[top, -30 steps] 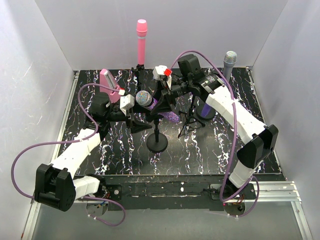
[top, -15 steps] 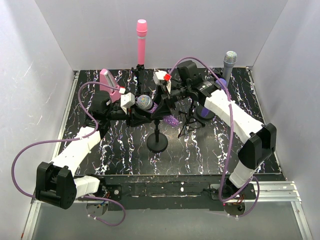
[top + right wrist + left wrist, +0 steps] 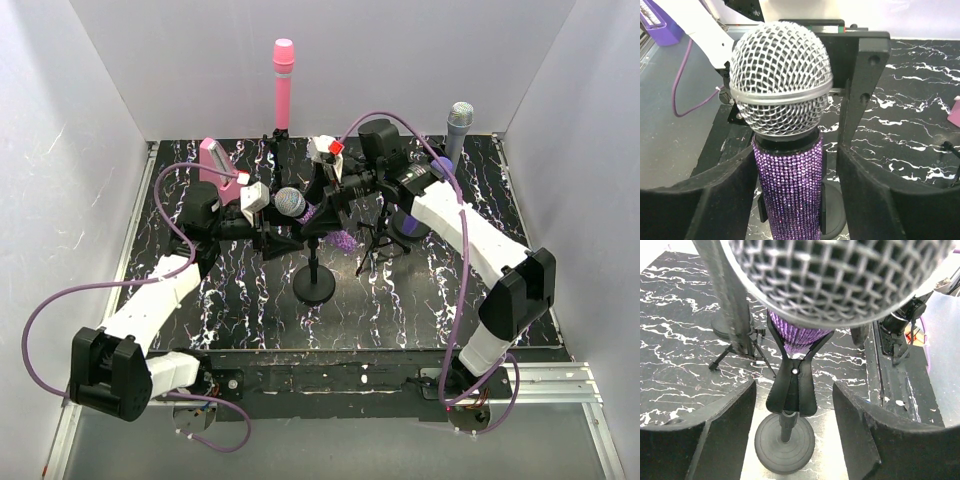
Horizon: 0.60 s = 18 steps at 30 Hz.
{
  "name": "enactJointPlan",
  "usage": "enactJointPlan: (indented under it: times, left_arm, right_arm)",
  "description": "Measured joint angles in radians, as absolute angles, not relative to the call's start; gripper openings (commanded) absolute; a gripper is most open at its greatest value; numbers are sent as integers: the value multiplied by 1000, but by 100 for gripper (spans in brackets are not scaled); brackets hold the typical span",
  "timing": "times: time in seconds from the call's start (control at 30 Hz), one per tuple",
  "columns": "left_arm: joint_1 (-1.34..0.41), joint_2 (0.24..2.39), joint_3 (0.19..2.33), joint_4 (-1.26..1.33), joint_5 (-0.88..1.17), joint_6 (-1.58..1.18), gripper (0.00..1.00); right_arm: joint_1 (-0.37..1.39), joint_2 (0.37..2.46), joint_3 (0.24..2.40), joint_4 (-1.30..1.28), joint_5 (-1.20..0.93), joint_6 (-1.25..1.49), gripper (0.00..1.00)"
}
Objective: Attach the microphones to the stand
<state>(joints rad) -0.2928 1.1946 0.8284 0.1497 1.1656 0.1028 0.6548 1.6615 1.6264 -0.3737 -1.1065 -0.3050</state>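
Though unclear from above, glittery microphone (image 3: 787, 190) in stand clip (image 3: 791, 390) at wrist level, left pincer (image 3: 794, 412) and right pincer (image 3: 796, 160) wide.

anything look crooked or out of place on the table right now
Only the glittery purple microphone: it sits slanted in the clip of the round-base stand, while the pink microphone and silver-grey microphone stand upright. Nothing looks spilled or broken.
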Motion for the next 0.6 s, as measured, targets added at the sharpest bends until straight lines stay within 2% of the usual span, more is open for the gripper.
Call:
enactJointPlan:
  times: [0.03,0.17,0.2,0.4,0.5,0.6]
  left_arm:
    - [-294,1189,828,152,1163,97,71]
    - [-298,1169,828,158,1157,83,89]
    - [-298,1164,828,157,1151,78,98]
    - [-299,1079,829,107,1074,77,98]
    - [-298,990,837,24,992,81,98]
    - [-299,895,861,-64,847,20,98]
  right_arm:
    - [655,1662,1635,-379,-1101,-304,78]
    - [654,1661,1684,-402,-1087,-303,80]
    - [654,1660,1692,-408,-1081,-304,80]
    - [640,1654,1765,-511,-1046,-332,86]
    - [627,1654,1899,-644,-1006,-386,92]
    - [619,1619,2027,-748,-923,-427,94]
